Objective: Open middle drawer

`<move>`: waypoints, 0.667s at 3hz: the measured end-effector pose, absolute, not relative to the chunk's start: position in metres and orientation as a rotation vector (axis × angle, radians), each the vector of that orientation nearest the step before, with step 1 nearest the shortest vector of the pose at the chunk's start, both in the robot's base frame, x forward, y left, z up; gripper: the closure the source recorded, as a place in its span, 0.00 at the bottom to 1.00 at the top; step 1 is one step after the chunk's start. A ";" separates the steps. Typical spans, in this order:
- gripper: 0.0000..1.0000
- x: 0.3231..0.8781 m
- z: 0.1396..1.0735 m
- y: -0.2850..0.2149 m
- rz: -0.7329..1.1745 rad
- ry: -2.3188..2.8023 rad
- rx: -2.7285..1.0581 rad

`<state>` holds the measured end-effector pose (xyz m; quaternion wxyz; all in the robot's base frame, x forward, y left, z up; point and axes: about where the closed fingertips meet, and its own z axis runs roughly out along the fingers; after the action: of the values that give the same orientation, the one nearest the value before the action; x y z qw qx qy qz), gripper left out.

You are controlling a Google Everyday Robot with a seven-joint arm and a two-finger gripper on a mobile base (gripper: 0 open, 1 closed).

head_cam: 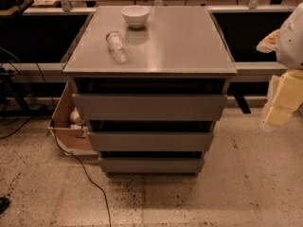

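- Ahead of me the cabinet (180, 46) stands on the floor, three drawers stacked in its front.
- The middle drawer (150, 141) sits between the top drawer (149, 107) above and the lowest drawer (150, 165) below.
- On the cabinet top: bowl (135, 15) at the rear, bottle (117, 46) lying before it, leftward.
- A box (64, 122) sits on the floor against the cabinet's left side.
- My gripper (277, 112) hangs right of the cabinet, well apart from it.

1. Warm, dim light all round; the worktop (165, 46) shows a soft sheen near its back edge, mirroring the bowl (135, 15).
2. Black shadow sits under the front edge and above the middle drawer (150, 141).
3. Gripper (280, 109), off the right edge, glows pale yellow.
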<state>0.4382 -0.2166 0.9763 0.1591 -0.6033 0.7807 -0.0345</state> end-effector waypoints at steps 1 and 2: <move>0.00 0.438 0.976 -0.217 -0.099 2.231 -1.724; 0.00 0.444 0.964 -0.223 -0.084 2.199 -1.734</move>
<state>0.4436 -0.2228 0.9642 0.1689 -0.6101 0.7736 -0.0296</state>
